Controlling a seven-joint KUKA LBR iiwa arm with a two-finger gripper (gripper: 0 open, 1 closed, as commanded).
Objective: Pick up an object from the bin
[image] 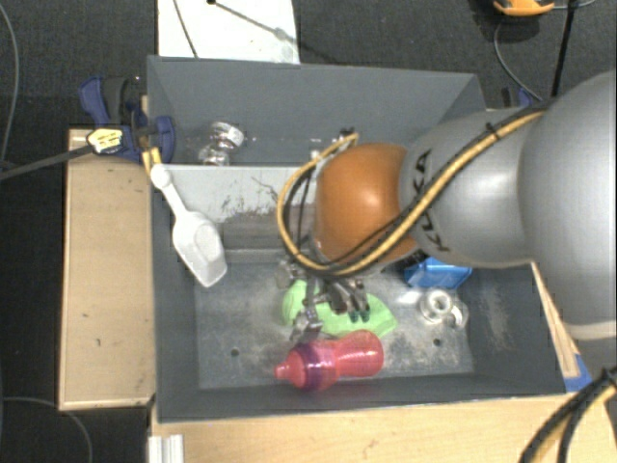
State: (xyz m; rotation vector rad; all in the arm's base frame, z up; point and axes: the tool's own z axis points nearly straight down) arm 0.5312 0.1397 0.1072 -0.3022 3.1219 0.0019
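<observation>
Bare bin floor (241, 331) lies open at front left, between the white scoop (198, 239) and the pink bottle (333, 360); green piece (376, 318), blue piece (439, 273) and metal ring (439, 307) crowd the middle and right under the arm (501, 191)

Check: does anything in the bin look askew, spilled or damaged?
Nothing spilled or broken. The pink bottle lies on its side at the front, and the white scoop leans against the left wall, ordinary for loose things. The end effector hangs over a green thing.
</observation>
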